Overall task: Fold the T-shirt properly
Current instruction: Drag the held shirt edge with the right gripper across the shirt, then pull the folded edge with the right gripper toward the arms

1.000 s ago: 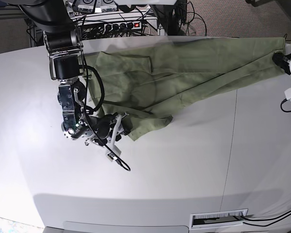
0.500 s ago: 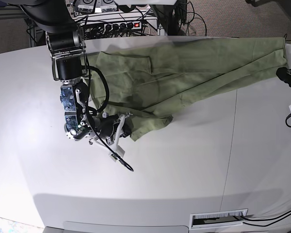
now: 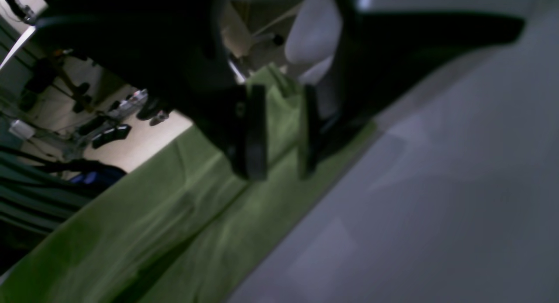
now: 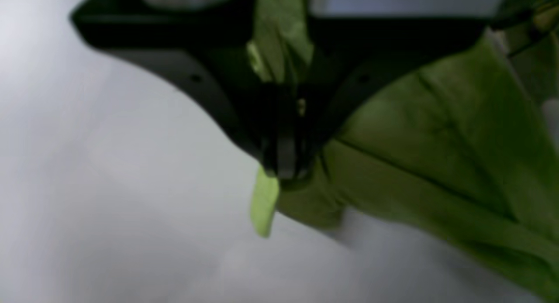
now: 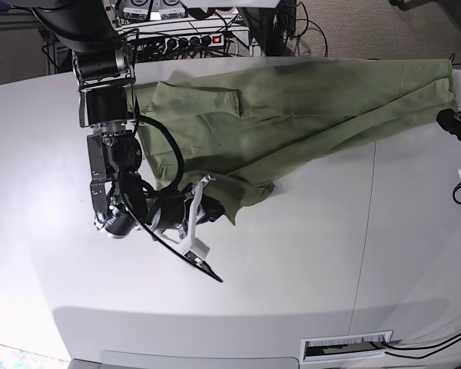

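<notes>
Right arm [image 5: 107, 100]: black upper links, silver-grey motor housings, exposed metal bracket with screws. Black cable loops along forearm. Right gripper [image 5: 203, 207]: black body, white printed finger parts, thin black wire trailing below. In right wrist view, its fingers [image 4: 244, 102] matte black, small screw holes. Left gripper [image 5: 455, 123]: black with white bracket, black cable; in left wrist view, flat black pads [image 3: 255, 132].

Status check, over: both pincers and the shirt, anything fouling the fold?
Right pincer shut on T-shirt corner. Left pincer hovering off the shirt, gap showing, holding nothing. Shirt stretched across white table, rumpled, unfolded. Nothing in the way.
</notes>
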Controlling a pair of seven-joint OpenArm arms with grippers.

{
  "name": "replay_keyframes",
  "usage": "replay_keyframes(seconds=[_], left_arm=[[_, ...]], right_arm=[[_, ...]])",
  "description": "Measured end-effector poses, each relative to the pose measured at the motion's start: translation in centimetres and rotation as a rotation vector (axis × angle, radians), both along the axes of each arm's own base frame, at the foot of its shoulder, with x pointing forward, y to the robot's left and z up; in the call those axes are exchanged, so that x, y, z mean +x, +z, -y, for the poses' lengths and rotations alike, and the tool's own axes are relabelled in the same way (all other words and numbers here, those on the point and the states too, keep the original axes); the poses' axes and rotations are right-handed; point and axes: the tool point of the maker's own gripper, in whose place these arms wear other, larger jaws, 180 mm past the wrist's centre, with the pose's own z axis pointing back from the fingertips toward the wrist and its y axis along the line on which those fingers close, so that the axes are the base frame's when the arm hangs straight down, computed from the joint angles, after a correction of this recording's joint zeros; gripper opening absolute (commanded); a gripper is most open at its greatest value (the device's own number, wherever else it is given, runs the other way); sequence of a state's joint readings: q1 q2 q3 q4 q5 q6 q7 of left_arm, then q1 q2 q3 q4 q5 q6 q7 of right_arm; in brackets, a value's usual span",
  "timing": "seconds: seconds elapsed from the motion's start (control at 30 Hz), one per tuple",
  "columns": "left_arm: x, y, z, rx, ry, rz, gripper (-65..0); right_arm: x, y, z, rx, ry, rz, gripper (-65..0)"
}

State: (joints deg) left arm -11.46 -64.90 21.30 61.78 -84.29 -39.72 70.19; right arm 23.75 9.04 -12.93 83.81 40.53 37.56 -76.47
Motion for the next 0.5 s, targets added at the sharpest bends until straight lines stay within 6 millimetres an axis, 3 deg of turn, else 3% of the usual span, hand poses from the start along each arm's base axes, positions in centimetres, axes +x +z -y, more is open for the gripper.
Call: replay_keyframes(seconds=[0.07,0.23,0.5], left_arm=[[0.0,0.0,0.0,0.0,0.0,-0.001,-50.5],[0.2,0.0,0.1,-0.004,0.004,0.008,-50.5],[0.3,0.0,0.2,-0.008,0.006,0.012,-50.5]], right_arm=[[-0.7,-0.5,0.0,-0.002,0.003,-0.011,-65.0],[-5.6,-4.3,0.2,-0.029,0.032,-0.147,-65.0],[-10.8,-4.2,-1.2,0.002,0.079,-0.127,-65.0]])
